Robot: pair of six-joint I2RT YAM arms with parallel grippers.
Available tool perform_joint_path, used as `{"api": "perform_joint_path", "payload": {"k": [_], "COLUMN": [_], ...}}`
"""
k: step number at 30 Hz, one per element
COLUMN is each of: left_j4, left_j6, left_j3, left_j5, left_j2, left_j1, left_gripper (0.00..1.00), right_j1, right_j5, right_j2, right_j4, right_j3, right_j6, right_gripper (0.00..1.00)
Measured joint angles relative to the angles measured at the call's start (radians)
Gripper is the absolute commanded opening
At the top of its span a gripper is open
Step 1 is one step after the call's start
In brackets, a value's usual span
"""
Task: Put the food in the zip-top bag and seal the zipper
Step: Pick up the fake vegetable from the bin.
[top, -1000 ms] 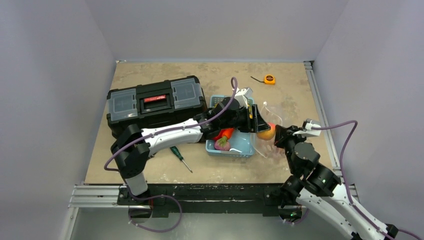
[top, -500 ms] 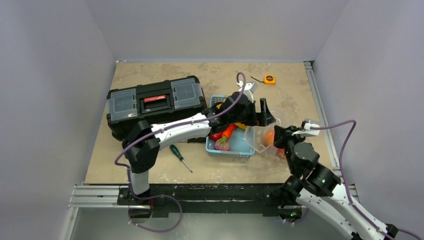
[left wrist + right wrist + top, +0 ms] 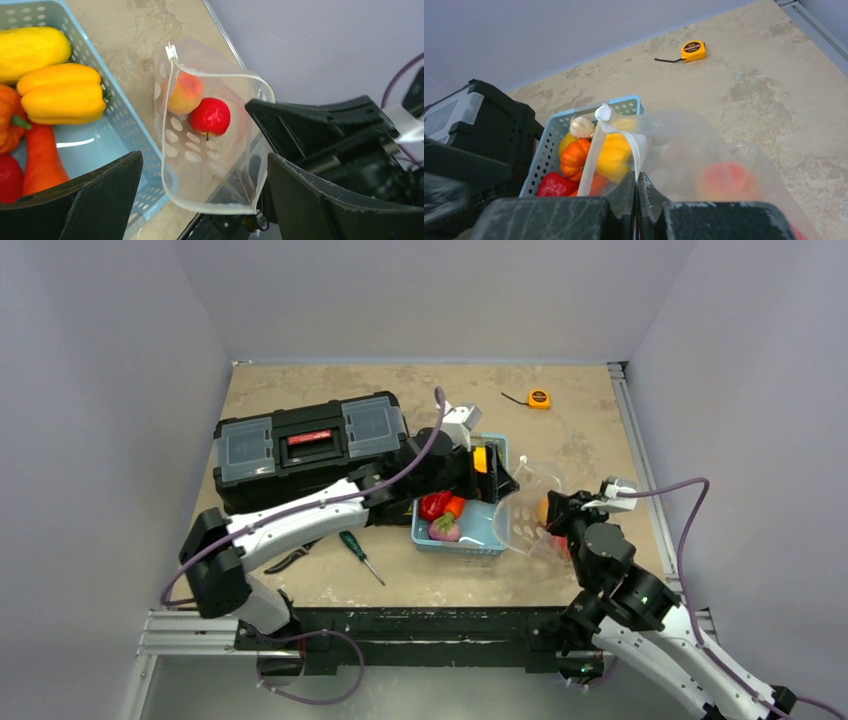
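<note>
Two pieces sit in the zip-top bag [image 3: 200,175]: red apple [image 3: 210,116], peach-coloured fruit [image 3: 184,92]. Bag is clear, crinkly, white-dotted, mouth agape, touching the right wall of the blue slotted basket [image 3: 120,120] on the surface [image 3: 580,430]. Right hand [image 3: 637,184] clenched on the whitish zipper [image 3: 225,75] strip; left hand [image 3: 200,200] released, empty, above both. Basket holds glossy yellow pepper [image 3: 62,95], carrot [image 3: 42,155], ribbed pumpkin [image 3: 575,156]; garlic bulb [image 3: 581,126] shows only from the right wrist. Black toolbox [image 3: 310,445] crowds the basket's left; screwdriver [image 3: 358,556] and tape measure [image 3: 539,398] well apart.

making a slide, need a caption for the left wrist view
Open left gripper facing the zip-top bag, red apple and peach inside, blue basket beside.
</note>
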State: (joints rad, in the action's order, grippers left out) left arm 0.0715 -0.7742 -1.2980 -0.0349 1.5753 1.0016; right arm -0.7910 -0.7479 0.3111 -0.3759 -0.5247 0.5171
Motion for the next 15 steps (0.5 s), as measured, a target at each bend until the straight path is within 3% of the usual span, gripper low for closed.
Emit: {"api": "perform_joint_path", "payload": {"k": [9, 15], "left_j4": [0.071, 0.122], "left_j6": [0.066, 0.088], "left_j3": [0.205, 0.237], "left_j5": [0.056, 0.097], "left_j2": [-0.307, -0.324], "left_j1": [0.0, 0.0], "left_gripper": [0.92, 0.92], "right_j1": [0.0, 0.0], "right_j5": [-0.021, -0.03], "right_j2": [0.064, 0.088], "right_j4": [-0.002, -0.007], "right_j3": [0.0, 0.0], "right_j6": [0.007, 0.015], "right_gripper": [0.0, 0.0]}}
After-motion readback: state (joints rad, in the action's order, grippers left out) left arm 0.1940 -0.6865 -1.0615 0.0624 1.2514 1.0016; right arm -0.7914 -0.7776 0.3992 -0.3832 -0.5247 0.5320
